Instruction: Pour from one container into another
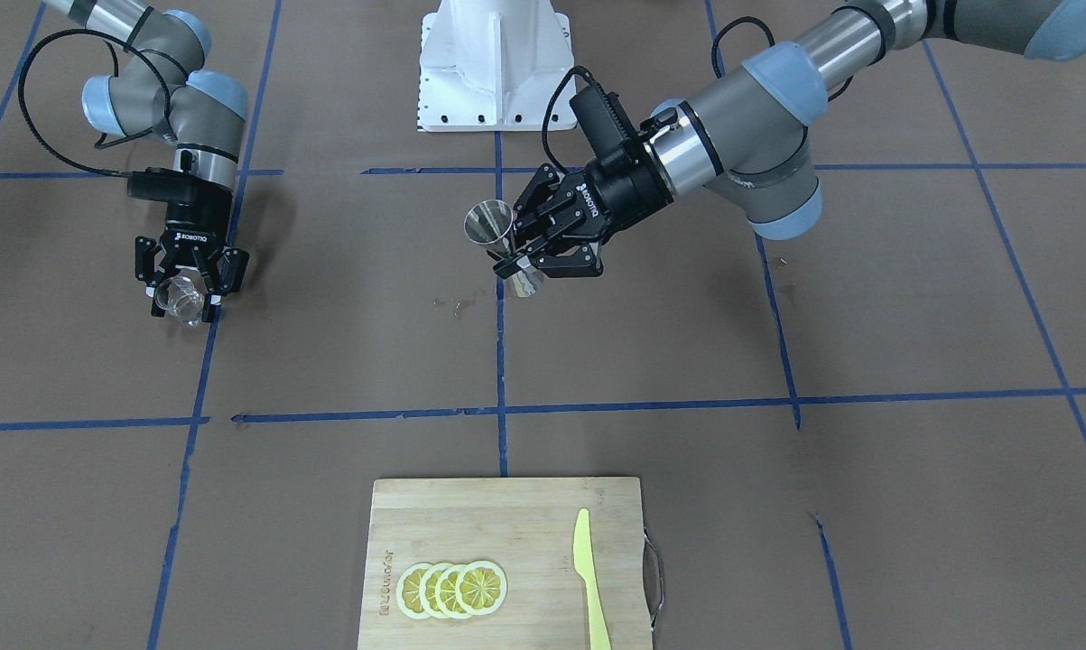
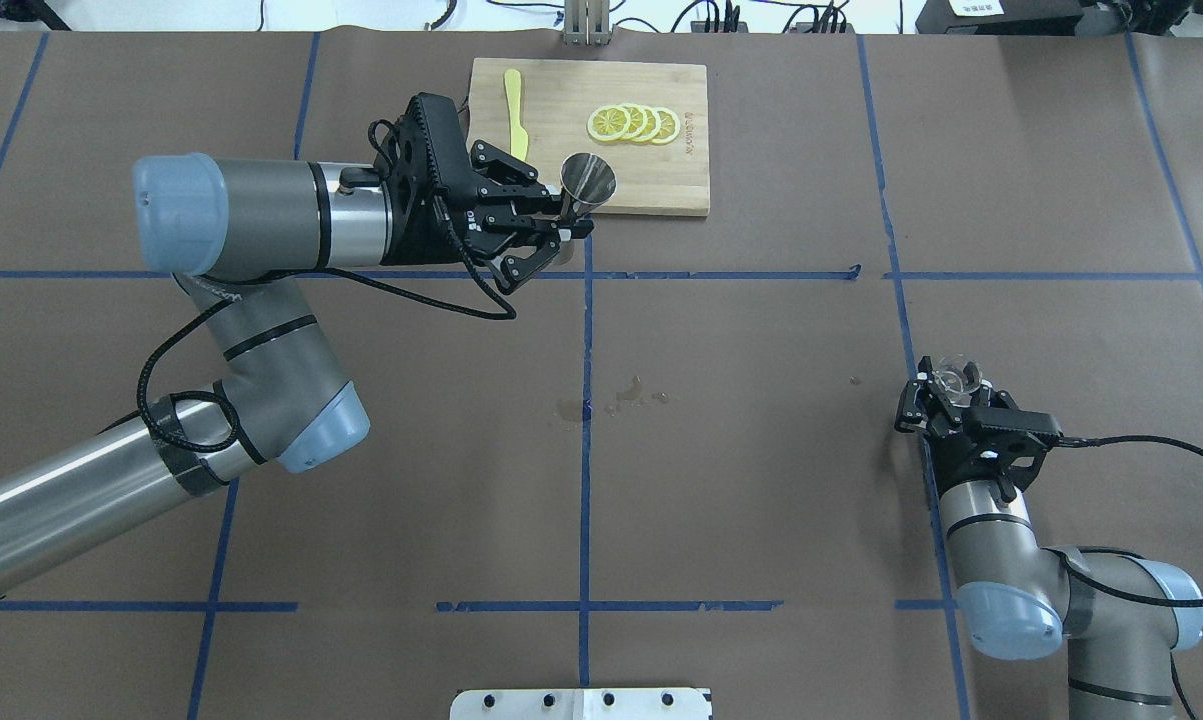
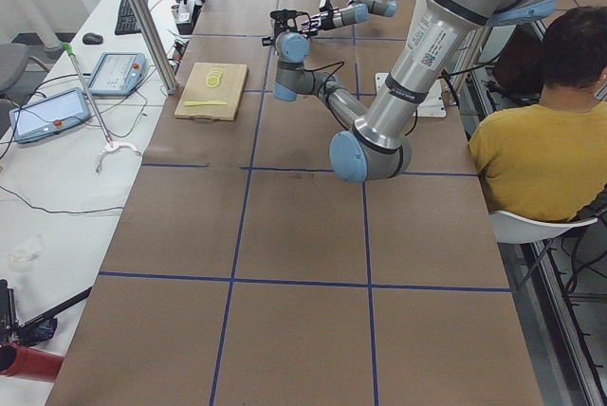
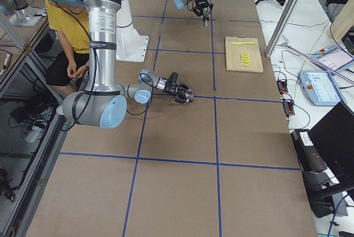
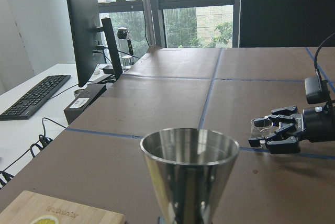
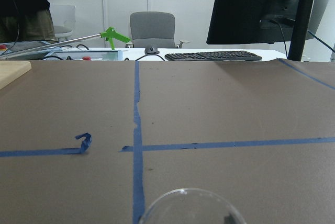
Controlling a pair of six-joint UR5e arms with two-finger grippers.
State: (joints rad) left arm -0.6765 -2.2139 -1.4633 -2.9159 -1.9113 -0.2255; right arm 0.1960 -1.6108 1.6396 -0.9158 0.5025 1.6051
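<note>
My left gripper point(image 1: 517, 259) point(image 2: 566, 228) is shut on the narrow waist of the steel jigger point(image 1: 491, 224) point(image 2: 587, 181) point(image 5: 189, 174) and holds it upright, raised above the table near the cutting board. The jigger's open top cone fills the bottom of the left wrist view. Far off on the other side of the table, my right gripper point(image 1: 184, 298) point(image 2: 951, 385) point(image 5: 268, 131) sits low near the surface, closing on the clear glass cup point(image 1: 181, 296) point(image 2: 951, 374). The rim of the glass cup point(image 6: 191, 206) shows at the bottom of the right wrist view.
A wooden cutting board point(image 1: 470, 515) point(image 2: 661, 190) carries lemon slices point(image 1: 452, 589) point(image 2: 633, 123) and a yellow plastic knife point(image 1: 589, 578) point(image 2: 514, 100). Small wet spots point(image 2: 621, 395) mark the brown paper at the table's middle. A person in yellow point(image 3: 536, 150) sits behind the robot's white base point(image 1: 496, 63).
</note>
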